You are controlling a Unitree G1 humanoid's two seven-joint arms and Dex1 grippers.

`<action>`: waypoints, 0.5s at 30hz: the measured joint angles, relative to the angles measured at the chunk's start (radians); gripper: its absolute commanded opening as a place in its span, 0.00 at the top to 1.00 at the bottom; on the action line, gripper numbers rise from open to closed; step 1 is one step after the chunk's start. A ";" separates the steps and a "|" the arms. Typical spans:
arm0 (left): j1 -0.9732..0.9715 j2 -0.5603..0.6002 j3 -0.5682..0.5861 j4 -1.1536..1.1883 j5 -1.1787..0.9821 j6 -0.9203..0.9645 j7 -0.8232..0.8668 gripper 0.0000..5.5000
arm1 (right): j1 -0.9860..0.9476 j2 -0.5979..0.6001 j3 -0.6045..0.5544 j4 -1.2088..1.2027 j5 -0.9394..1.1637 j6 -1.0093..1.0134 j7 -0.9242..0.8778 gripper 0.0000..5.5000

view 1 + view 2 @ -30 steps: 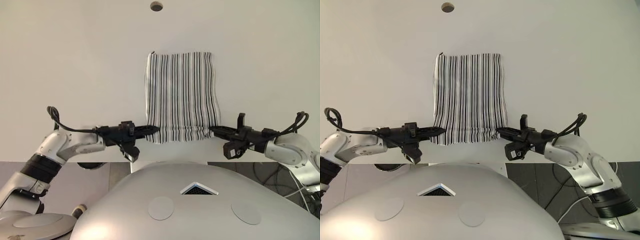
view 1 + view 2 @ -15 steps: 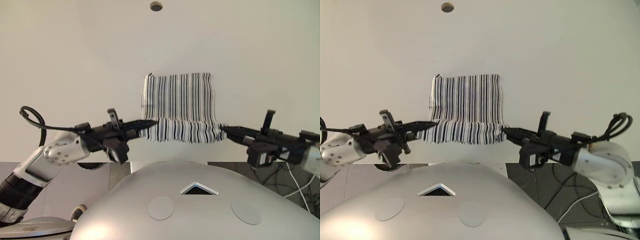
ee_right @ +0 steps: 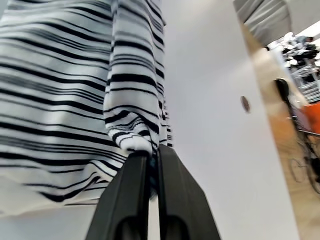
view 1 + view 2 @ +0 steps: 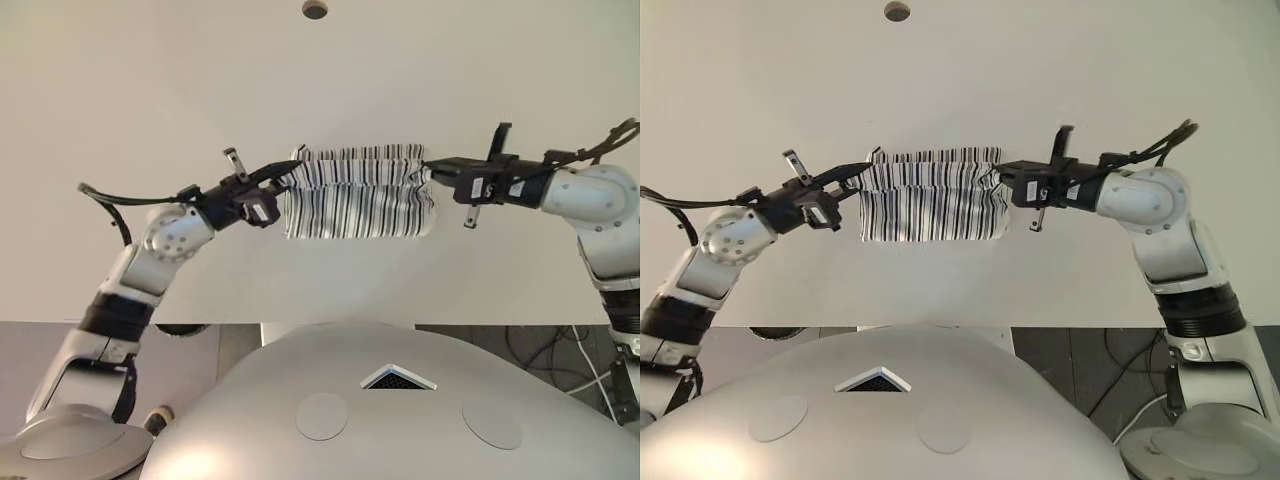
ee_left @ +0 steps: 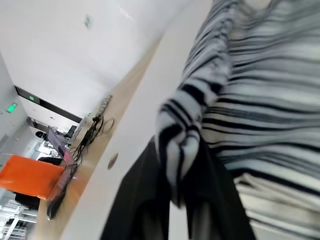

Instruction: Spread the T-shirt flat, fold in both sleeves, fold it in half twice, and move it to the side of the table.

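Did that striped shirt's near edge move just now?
Yes. The left gripper and right gripper carried the near edge of the T-shirt away from the robot, toward the round hole.

Folded T-shirt [image 4: 930, 197], left claw [image 4: 864, 172], right claw [image 4: 1000, 171] gripping corners

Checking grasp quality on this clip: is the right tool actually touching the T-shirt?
Touching. The right wrist view shows the right tool clamped shut on a bunched corner of the T-shirt, cloth pinched at its tips.
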 measured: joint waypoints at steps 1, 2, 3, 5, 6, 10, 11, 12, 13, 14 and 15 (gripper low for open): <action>-0.028 -0.010 -0.007 0.051 0.016 0.008 -0.003 0.81 | -0.013 0.003 0.011 0.023 -0.002 0.000 0.001 0.99; -0.057 -0.026 -0.016 0.106 0.020 0.008 -0.009 0.77 | -0.026 0.016 0.020 0.047 -0.005 -0.001 0.001 0.92; -0.080 -0.041 -0.025 0.153 0.040 0.003 -0.009 0.75 | -0.046 0.033 0.031 0.065 -0.013 -0.006 -0.002 0.90; -0.115 -0.066 -0.038 0.226 0.062 -0.030 0.002 0.68 | -0.081 0.052 0.053 0.114 -0.043 -0.019 -0.012 0.82; -0.141 -0.078 -0.044 0.264 0.084 -0.047 0.014 0.65 | -0.098 0.072 0.058 0.142 -0.052 -0.022 -0.026 0.79; -0.179 -0.112 -0.049 0.363 0.117 -0.104 0.087 0.53 | -0.131 0.141 0.044 0.208 -0.070 -0.033 -0.112 0.72; -0.181 -0.116 -0.046 0.374 0.121 -0.110 0.102 0.51 | -0.131 0.159 0.030 0.216 -0.061 -0.023 -0.134 0.72; -0.182 -0.126 -0.039 0.389 0.124 -0.117 0.124 0.48 | -0.135 0.182 0.003 0.230 -0.035 0.003 -0.161 0.72; -0.182 -0.136 -0.028 0.394 0.123 -0.115 0.133 0.45 | -0.139 0.198 -0.020 0.237 -0.019 0.029 -0.179 0.72; -0.182 -0.146 -0.016 0.396 0.117 -0.107 0.148 0.45 | -0.147 0.210 -0.044 0.239 0.005 0.058 -0.198 0.72; -0.182 -0.157 -0.002 0.397 0.096 -0.093 0.152 0.45 | -0.152 0.225 -0.065 0.241 0.022 0.083 -0.208 0.72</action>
